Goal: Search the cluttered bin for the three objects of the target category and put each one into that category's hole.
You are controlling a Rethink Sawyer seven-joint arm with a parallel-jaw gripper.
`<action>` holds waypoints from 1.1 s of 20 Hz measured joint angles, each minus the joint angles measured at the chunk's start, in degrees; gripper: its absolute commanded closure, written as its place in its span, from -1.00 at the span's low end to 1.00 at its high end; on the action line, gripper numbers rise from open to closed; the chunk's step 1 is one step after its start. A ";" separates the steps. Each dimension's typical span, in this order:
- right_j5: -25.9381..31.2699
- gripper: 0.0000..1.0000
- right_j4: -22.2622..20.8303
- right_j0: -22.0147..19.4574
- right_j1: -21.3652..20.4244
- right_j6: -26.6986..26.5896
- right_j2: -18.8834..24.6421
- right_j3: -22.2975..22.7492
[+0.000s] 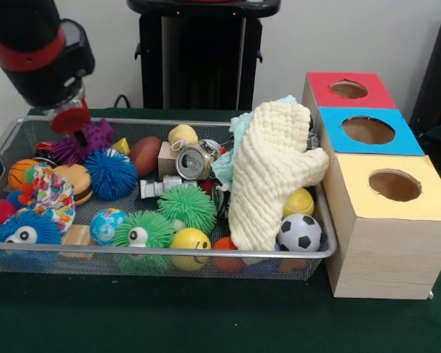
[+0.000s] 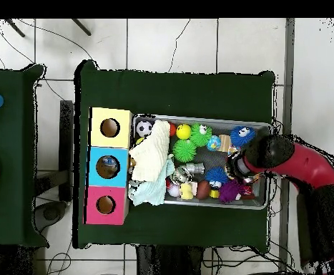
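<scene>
**A:** How far along does this look?

**B:** Early, I judge. The wire bin is full: spiky balls, a soccer ball, a crushed can, a toy football, smiley balls, and a cream knitted cloth draped over its 3 o'clock end in the front view. The three holes I can see into, in the red box, the blue box and the yellow box, show nothing inside except something unclear in the blue one, so I can't confirm any deposit.

**A:** Where's the arm?

**B:** At the bin's 10 o'clock corner in the front view, the gripper low over a purple spiky toy. From overhead the same spot falls at the bin's 4 o'clock end, well apart from the boxes at 9 o'clock.

**A:** Spread or pinching?

**B:** I can't tell. The wrist covers the tip in both views, and the purple spikes blur into it. Whether it touches the toy is also unclear.

**A:** Which category is the target?

**B:** Nothing shows that. The colours don't tell me which objects belong where.

**A:** Anything else hidden?

**B:** The cloth buries whatever lies under it, plus a pale blue cloth behind. Objects at the bin's floor are only partly seen.
</scene>
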 measured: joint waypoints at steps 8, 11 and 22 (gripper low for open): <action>4.52 1.00 -4.37 -3.33 -1.07 -0.06 -0.02 -5.19; 3.76 1.00 -5.66 -4.83 -0.29 -0.06 -0.01 -6.97; -6.86 1.00 -6.76 -7.77 4.76 -0.06 0.13 -7.66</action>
